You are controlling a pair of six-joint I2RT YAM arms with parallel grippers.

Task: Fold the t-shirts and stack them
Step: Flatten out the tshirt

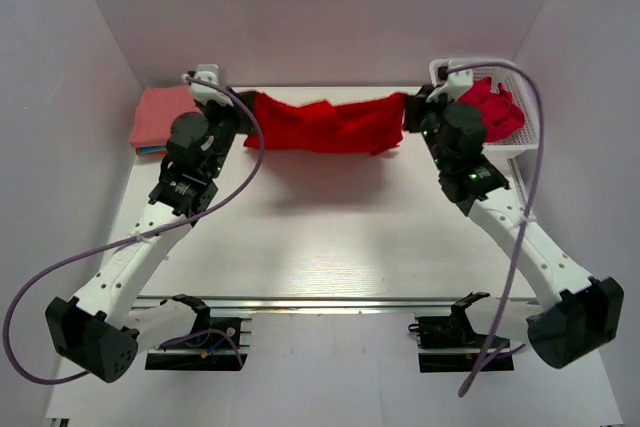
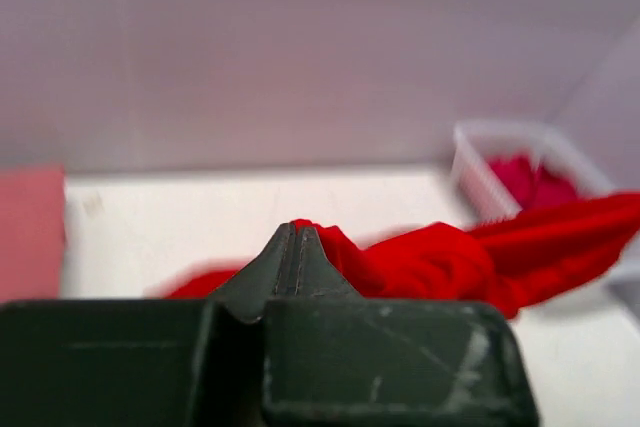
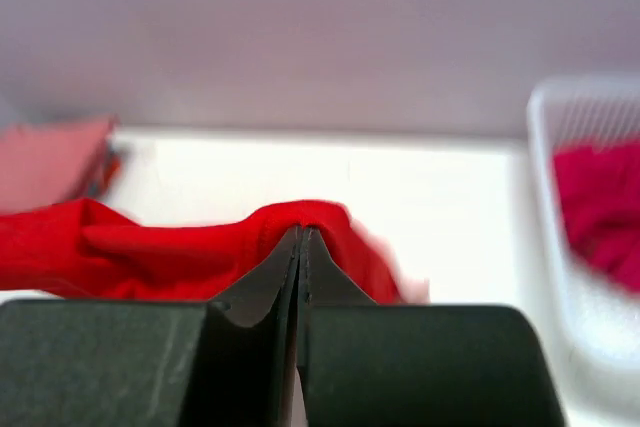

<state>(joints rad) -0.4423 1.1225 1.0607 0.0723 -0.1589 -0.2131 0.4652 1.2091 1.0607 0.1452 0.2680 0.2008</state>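
Both ends of red t-shirt [image 1: 325, 124] pinched, by L fingers [image 2: 283, 262] & R fingers [image 3: 288, 267]; long axis runs left-right btwn them.

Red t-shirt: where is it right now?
Top view, far side of the table: the red t-shirt is stretched between the left gripper and right gripper, folded pile on its left, basket on its right.

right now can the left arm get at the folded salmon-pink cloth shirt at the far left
Probably not yet: the left gripper is shut on the bright red cloth t-shirt, stretched to the right gripper. The folded salmon-pink shirt lies just beside it, nothing between, so letting go first should do.
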